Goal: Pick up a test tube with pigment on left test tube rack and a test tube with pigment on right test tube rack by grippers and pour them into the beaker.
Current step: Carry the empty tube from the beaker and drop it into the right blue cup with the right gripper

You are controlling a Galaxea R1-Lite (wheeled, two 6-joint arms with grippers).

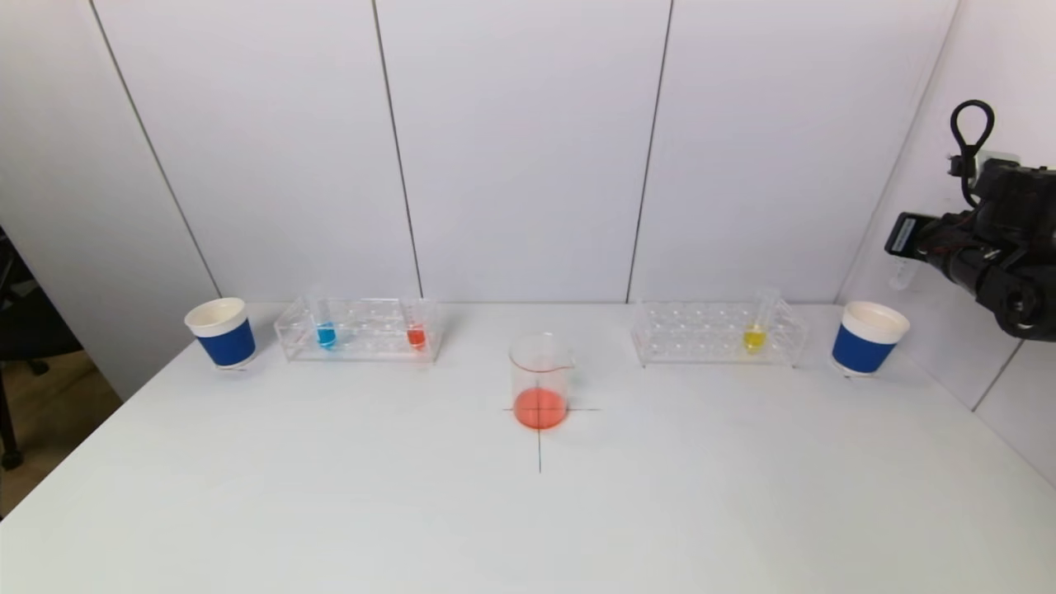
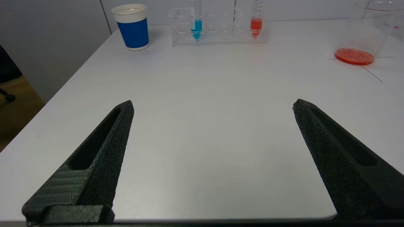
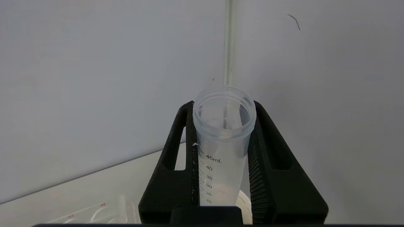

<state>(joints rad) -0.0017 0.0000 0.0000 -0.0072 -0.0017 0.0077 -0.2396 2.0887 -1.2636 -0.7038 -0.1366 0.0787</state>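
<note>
Right end effector [image 3: 224, 126]: clamped on an empty-looking test tube [image 3: 222, 142], held high at the right edge of the table, above the right blue cup [image 1: 868, 337]; the tube mouth points up.
Left end effector [image 2: 213, 107]: fingers spread wide apart, nothing between them; it is held well above the near left part of the table [image 1: 330, 495], well apart from the left rack.
Beaker [image 1: 540, 381]: set on the crossed lines at mid table, with a shallow layer of orange-red liquid at the bottom.
Left rack [image 1: 360, 330]: a blue-filled tube [image 1: 326, 328] and a red-filled tube [image 1: 416, 330] are seen standing upright in it.
Right rack [image 1: 716, 334]: a yellow-filled tube [image 1: 754, 332] is seen standing in it.
Left blue cup [image 1: 223, 332]: placed just beside the left rack.
Done, as judged: one pour appears complete, given the liquid in the beaker and the drained tube in the right grip.
Left, as judged: the spent tube is probably to be dropped into the right cup; a tube from the left rack is not yet picked up or poured.
Uncertain: which rack the held tube came from cannot be told.
</note>
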